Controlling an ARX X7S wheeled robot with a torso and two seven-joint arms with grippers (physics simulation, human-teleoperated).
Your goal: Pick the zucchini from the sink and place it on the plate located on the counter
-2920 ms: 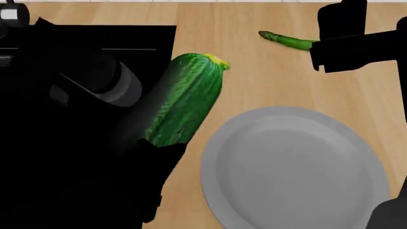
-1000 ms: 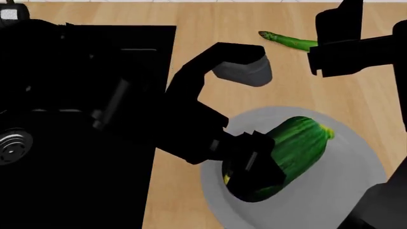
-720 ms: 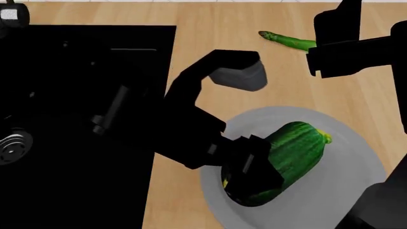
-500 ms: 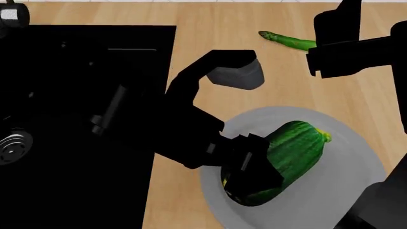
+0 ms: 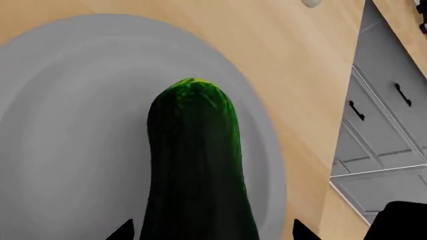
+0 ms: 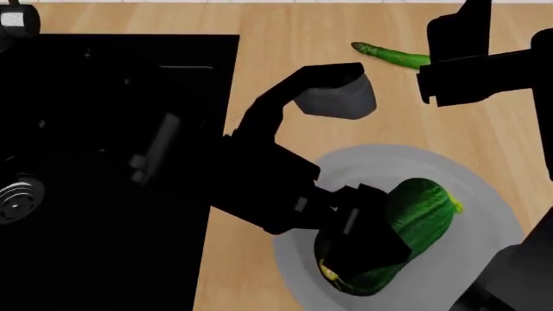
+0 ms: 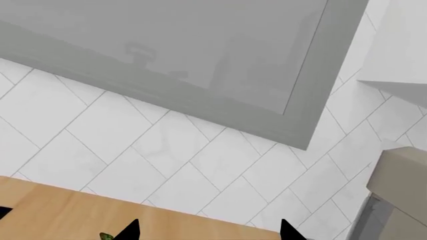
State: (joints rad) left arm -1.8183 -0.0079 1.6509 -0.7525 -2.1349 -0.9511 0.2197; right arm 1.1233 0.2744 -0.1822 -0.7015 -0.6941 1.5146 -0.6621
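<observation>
The left gripper (image 6: 363, 243) is open around the near end of the zucchini (image 6: 419, 217), which runs out from between its fingers over the plate (image 6: 484, 214). Beyond lies the counter (image 6: 285, 26). The right gripper (image 7: 207, 235) hangs well apart, fingertips spread, holding nothing.

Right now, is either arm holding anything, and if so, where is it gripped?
The left gripper holds nothing; it is open around the zucchini near its lower, near end, over the plate. The right gripper holds nothing; its fingers are spread, empty.
</observation>
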